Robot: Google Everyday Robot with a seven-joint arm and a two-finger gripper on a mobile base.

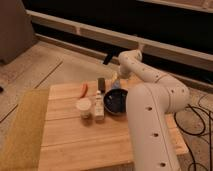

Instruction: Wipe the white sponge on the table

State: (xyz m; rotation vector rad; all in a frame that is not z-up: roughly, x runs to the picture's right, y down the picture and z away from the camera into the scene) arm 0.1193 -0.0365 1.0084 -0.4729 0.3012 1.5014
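Note:
The white sponge (116,85) is a small pale bluish block on the table (90,140), lying at the far rim of the black bowl (117,102). My gripper (115,78) hangs at the end of the white arm (150,105), which bends over from the right. It sits directly above the sponge and very close to it, open, and I cannot tell whether it touches the sponge.
A white cup (84,107) and a small bottle (99,105) stand left of the bowl. A dark block (101,83) and an orange object (84,89) lie near the far edge. An olive-yellow mat (22,130) lies off the table's left edge. Cables run across the floor at the right.

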